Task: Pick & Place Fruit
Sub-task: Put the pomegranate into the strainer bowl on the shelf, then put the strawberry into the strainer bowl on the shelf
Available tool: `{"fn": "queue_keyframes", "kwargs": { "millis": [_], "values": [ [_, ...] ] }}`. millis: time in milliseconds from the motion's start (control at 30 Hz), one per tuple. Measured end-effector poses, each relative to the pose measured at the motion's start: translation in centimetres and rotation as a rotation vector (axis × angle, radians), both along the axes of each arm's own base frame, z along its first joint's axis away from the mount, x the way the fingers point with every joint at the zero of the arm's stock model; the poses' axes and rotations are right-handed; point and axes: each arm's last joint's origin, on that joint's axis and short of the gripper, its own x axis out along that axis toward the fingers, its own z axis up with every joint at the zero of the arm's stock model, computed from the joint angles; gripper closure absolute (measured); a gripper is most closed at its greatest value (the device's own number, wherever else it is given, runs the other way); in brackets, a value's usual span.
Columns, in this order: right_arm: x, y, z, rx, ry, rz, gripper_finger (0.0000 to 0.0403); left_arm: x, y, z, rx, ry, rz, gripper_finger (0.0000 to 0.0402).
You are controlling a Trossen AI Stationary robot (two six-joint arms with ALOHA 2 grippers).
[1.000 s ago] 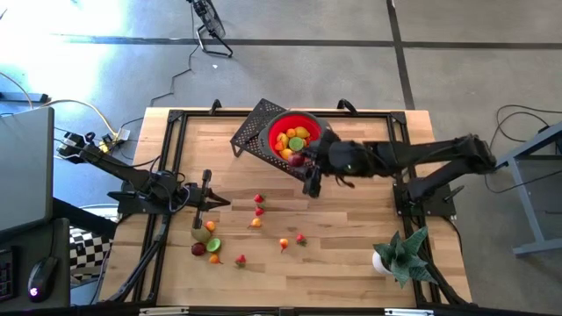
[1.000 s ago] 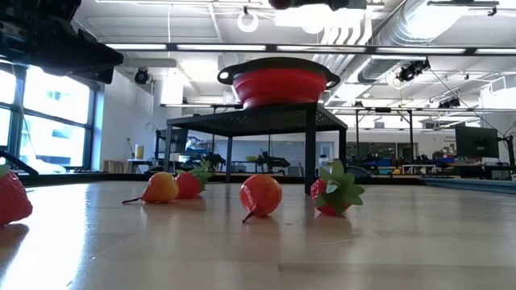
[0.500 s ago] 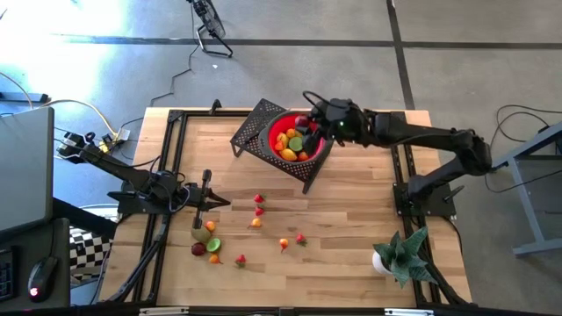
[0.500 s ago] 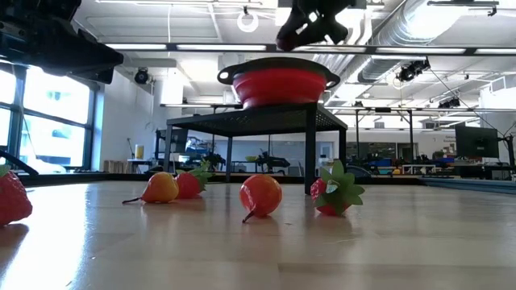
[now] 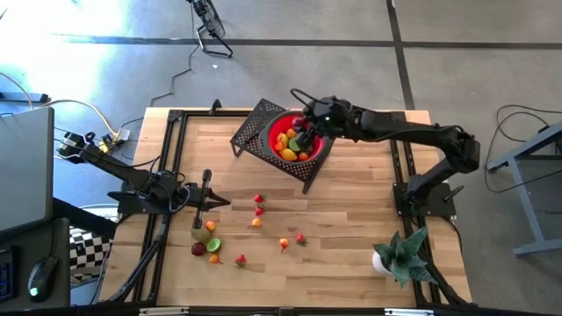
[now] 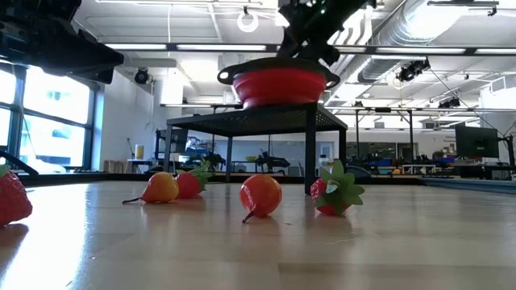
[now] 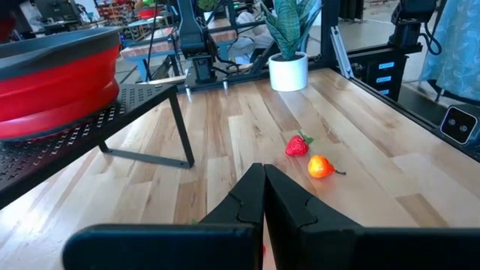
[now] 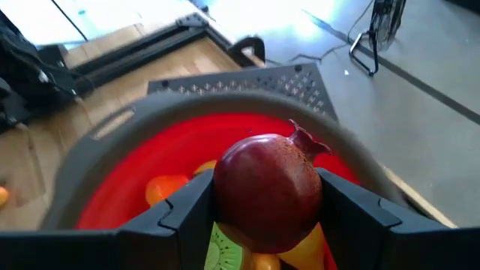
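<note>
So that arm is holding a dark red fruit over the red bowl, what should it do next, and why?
Probably open its fingers and let go. The right gripper holds the dark red fruit, which hangs directly above the red bowl, where other fruit already lies. A small dip first might soften the drop. The left gripper waits, shut, over the table near the loose fruit.

Two matte-black jointed arms w/ thin black cables along the links; right claw (image 8: 266, 217) has chunky angular black fingers (image 8: 187, 214), left claw (image 7: 262, 196) likewise.
</note>
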Motion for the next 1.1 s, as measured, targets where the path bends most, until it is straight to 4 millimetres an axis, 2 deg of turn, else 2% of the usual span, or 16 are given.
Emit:
{"fn": "queue_keyframes", "kwargs": {
  "millis": [300,600,933,1100],
  "values": [
    [1.5,-0.5,-2.3,0.003,0.079,0.014,0.0202,0.0,0.0,0.0,0.000,0.000,0.000,0.0402],
    [1.5,-0.3,-2.4,-0.044,0.107,0.009,0.0198,0.0,0.0,0.0,0.000,0.000,0.000,0.0402],
    [1.5,0.6,-1.8,-0.112,0.117,0.028,0.0115,0.0,0.0,0.0,0.001,0.000,0.000,0.0402],
    [1.1,1.7,-0.6,-0.139,0.084,0.063,0.0106,0.0,0.0,0.0,0.001,0.001,-0.001,0.0402]
  ]
}}
